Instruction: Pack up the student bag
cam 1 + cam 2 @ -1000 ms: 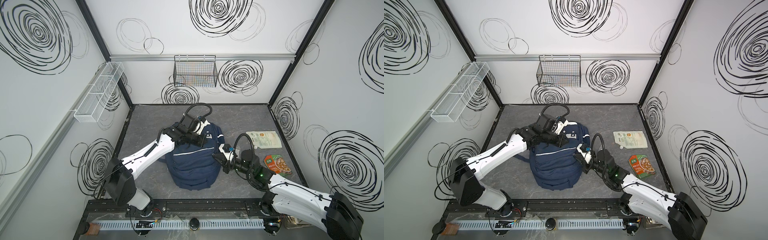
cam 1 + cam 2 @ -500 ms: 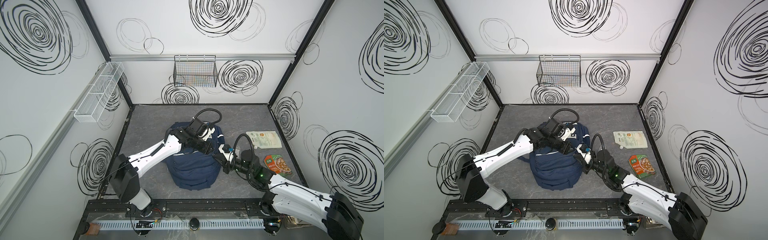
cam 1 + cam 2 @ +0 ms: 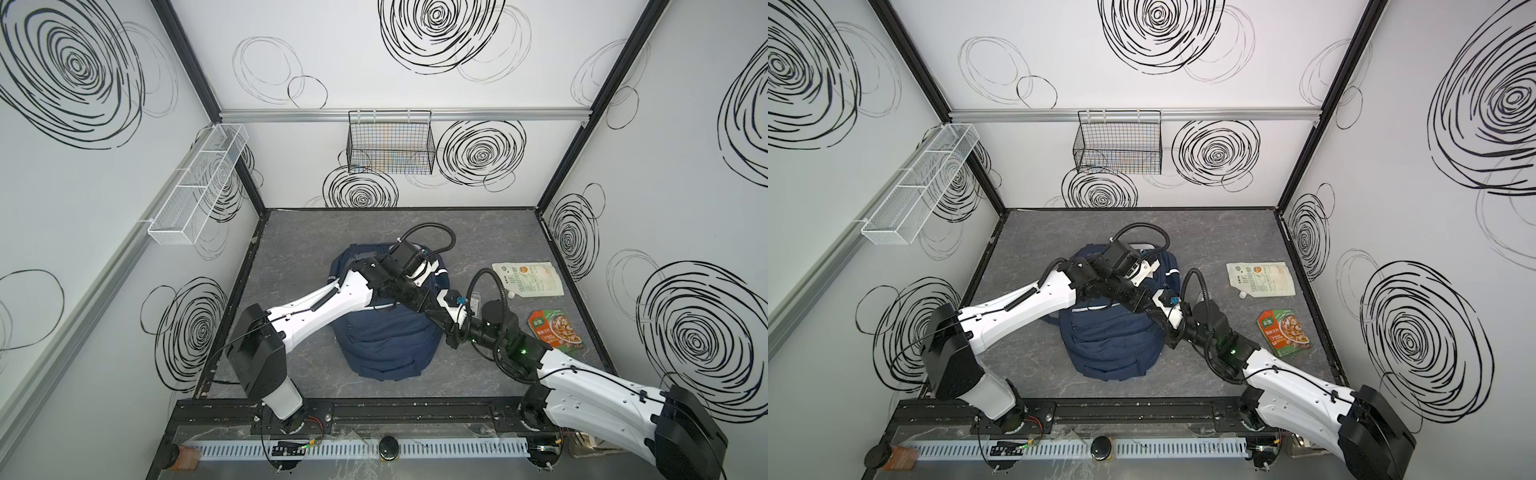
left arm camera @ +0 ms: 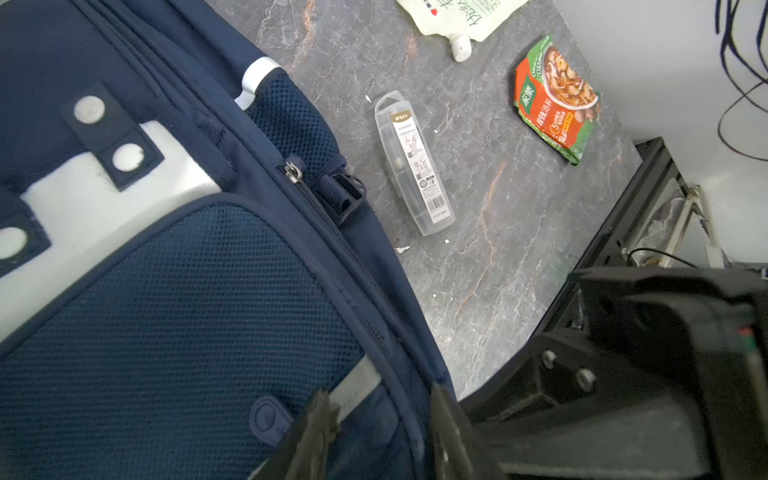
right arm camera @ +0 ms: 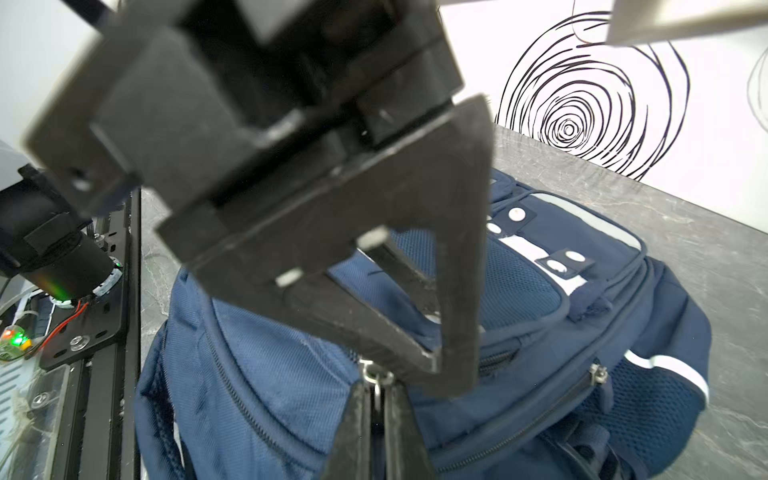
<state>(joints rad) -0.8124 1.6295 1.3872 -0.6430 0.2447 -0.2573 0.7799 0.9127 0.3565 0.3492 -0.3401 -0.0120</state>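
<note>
Bag (image 3: 390,345) lies mid-table, long axis front to back with its base toward the rear wall, right gripper (image 5: 377,395) pinched tight on a zip pull (image 5: 371,371) at its right flank (nearer arm), left gripper (image 4: 379,397) half-spread at the fabric just beside it.

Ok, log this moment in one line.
left gripper: open over student bag | right gripper: shut on zipper pull | pen case, white pouch, soup packet: on table, unpacked
</note>
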